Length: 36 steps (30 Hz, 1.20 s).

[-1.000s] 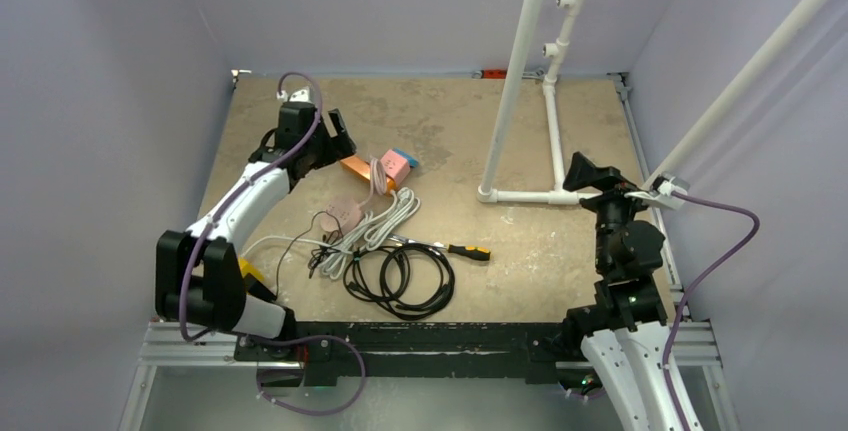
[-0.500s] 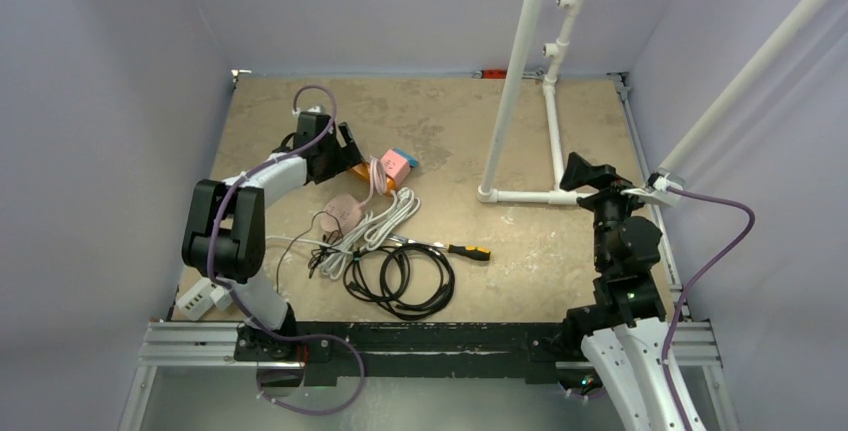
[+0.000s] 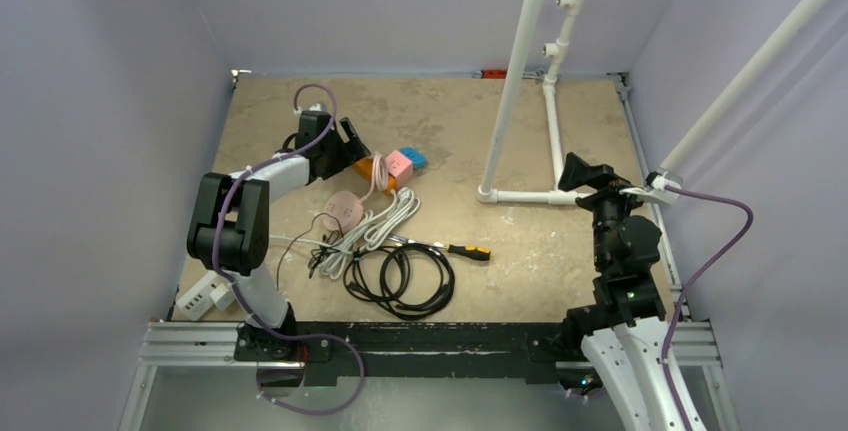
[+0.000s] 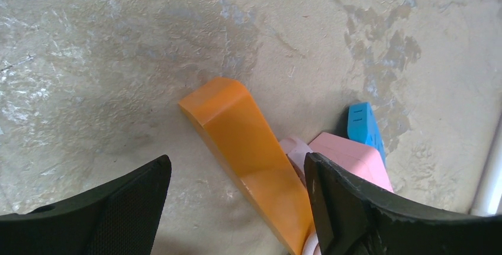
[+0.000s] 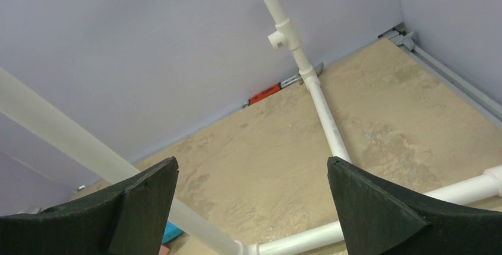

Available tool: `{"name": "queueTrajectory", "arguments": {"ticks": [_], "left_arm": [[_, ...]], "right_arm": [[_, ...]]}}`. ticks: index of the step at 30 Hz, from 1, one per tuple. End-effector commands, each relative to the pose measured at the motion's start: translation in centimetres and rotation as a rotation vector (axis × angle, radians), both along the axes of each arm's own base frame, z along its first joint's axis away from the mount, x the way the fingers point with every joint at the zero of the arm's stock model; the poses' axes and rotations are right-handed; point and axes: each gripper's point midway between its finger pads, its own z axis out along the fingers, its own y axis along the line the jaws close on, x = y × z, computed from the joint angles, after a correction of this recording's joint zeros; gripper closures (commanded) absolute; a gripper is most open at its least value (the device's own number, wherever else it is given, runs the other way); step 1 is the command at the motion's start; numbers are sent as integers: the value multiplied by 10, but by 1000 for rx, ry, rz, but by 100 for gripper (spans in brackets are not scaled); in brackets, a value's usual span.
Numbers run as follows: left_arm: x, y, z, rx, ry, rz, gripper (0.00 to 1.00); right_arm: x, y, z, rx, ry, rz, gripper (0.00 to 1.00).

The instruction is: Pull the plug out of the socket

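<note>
Orange, pink [image 3: 399,162] and blue [image 3: 414,158] blocks lie close together left of the table's middle. A looped pale pink cable lies against the pink block [image 4: 355,157] and runs to a round pink piece. My left gripper [image 3: 346,144] is open just above the orange block. In the left wrist view the orange block [image 4: 248,148] lies between the two fingers, untouched. My right gripper [image 3: 583,171] is open and empty at the right, beside the white pipe frame.
A white pipe frame [image 3: 520,195] stands at the back right, with a tall pole [image 3: 518,61]. A round pink piece [image 3: 341,213], a black cable coil [image 3: 400,281] and a screwdriver [image 3: 452,248] lie near the middle. A white power strip [image 3: 203,296] lies at the near left.
My left arm's elbow has swung forward and upright, uncovering the white power strip. Its gripper has moved slightly right over the orange block. The right arm barely moved.
</note>
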Motion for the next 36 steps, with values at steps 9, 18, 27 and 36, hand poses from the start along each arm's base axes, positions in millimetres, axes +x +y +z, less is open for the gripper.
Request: {"name": "queueTrajectory", "arguments": {"ticks": [9,18,27,36], "left_arm": [[12,-2,2,-33,-30,9,20],[19,-4,-7,6,-13,-47,28],[12,-20,-21,-21,41,-167,42],[9,-41,-8,-3,7,-317,55]], "right_arm": [[5,6,9,-12,-18,33,1],[7,7,9,-18,-11,37,1],[5,7,7,-23,5,38,1],[2,-1,4,-25,20,-5,1]]}}
